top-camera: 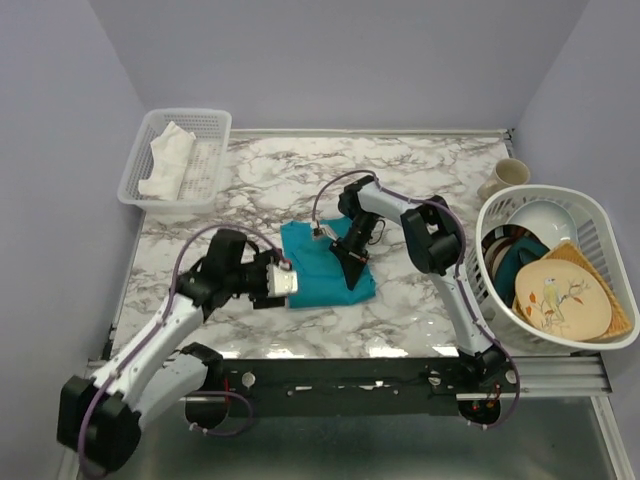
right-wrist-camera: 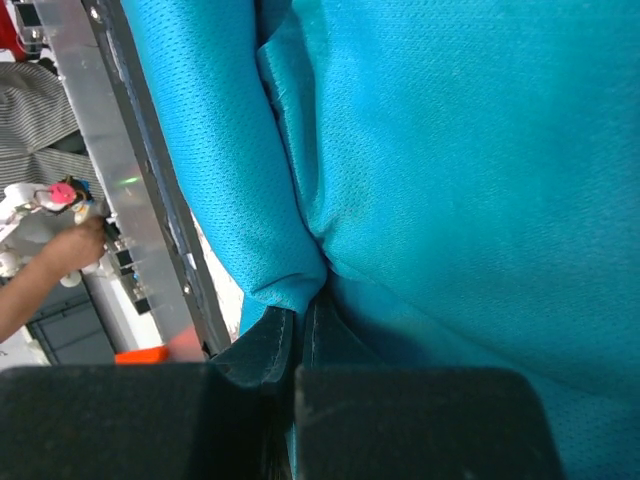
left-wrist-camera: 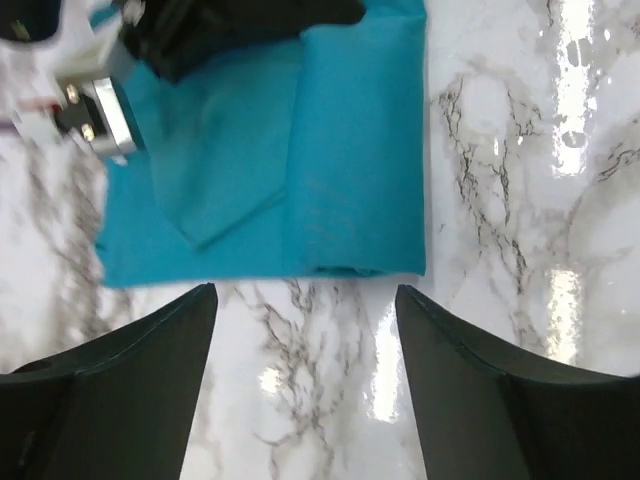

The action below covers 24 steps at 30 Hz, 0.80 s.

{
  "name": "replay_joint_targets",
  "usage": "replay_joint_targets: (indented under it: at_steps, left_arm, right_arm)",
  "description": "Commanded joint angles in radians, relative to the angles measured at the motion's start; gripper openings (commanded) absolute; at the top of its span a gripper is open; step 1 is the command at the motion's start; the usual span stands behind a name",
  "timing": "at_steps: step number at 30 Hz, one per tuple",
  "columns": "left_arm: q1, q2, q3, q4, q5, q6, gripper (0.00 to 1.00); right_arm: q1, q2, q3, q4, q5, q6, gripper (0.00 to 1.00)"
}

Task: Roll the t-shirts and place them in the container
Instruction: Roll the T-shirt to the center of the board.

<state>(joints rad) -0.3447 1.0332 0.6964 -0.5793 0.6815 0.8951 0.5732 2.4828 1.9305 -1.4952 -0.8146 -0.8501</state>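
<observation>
Item: t-shirt (top-camera: 318,278), teal, folded into a flat panel on the table (top-camera: 420,170).
Position: its nearest edge lies just beyond the left fingertips. Its cloth fills the whole space ahead of the right fingers.
Left gripper (left-wrist-camera: 302,292): jaws spread wide, with only bare marble between them. The tips are close to the shirt edge but apart from it.
Right gripper (right-wrist-camera: 296,345): fingers pressed together on a raised fold of the shirt. The cloth bunches into a crease right at the tips.
Step in hand (judged): starting the roll from one end. One pinch is made, the other is not.
Progress (judged): early, as only a first turn shows, along the panel's front edge.
Method, left: come forward low and slide one finger under the edge. Close on every layer, since taking the top layer alone would peel the fold open.
Method, pairing: hold the same edge with both pinches, set apart along it, and turn them together so the roll stays straight.
Risk: the right pinch sits on a bunched ridge, so a pull there may skew the panel. The diagonal flap ahead of the left fingers may slip loose.
Fabric (judged): thin mesh knit, likely to slide on the glossy marble, so press down while turning.
</observation>
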Motion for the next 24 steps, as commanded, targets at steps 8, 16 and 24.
replay_joint_targets:
  at_steps: [8, 16, 24]
  left_arm:
    - [-0.506, -0.289, -0.434, 0.567, -0.465, 0.237, 0.77]
    - [-0.733, 0.022, -0.439, 0.716, -0.766, 0.182, 0.73]
    - [-0.738, 0.159, -0.459, 0.800, -0.908, 0.180, 0.73]
  right_arm:
    - [0.013, 0.143, 0.028, -0.033, 0.249, 0.052, 0.05]
    - [0.013, 0.153, 0.039, -0.033, 0.252, 0.063, 0.05]
    - [0.013, 0.149, 0.039, -0.033, 0.247, 0.060, 0.05]
